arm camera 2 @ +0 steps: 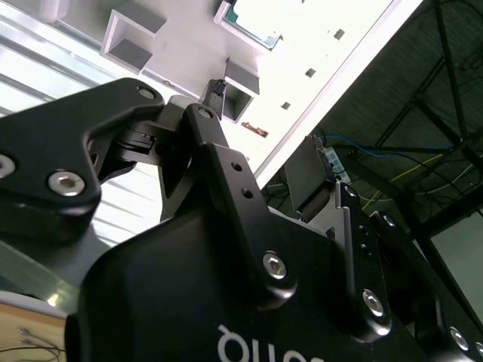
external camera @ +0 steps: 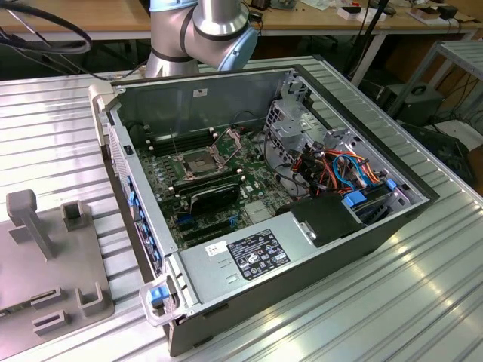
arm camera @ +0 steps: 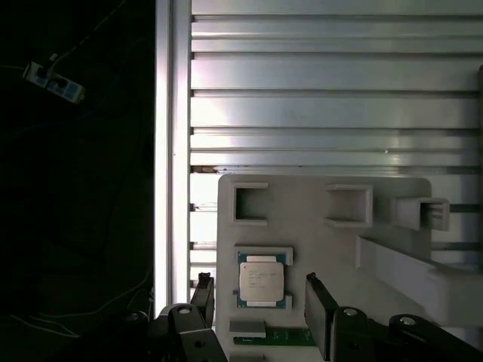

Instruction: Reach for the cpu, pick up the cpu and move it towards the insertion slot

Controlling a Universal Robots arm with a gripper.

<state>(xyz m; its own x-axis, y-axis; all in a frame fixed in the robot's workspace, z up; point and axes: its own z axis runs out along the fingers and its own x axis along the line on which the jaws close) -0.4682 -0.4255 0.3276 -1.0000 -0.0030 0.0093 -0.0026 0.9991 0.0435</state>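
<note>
Silvery-grey and square, the cpu (arm camera: 262, 279) lies flat in a raised-edged pocket of the grey holder plate (arm camera: 317, 241), close to the plate's edge where it meets the ribbed metal table (arm camera: 302, 75). In the first wrist view the gripper (arm camera: 258, 290) hangs over the plate with its black fingers (arm camera: 321, 313) spread wide, one on either side of the cpu and neither touching it. In the exterior view the insertion slot (external camera: 198, 162) sits inside the open computer case (external camera: 189, 98), well apart from the holder plate.
</note>
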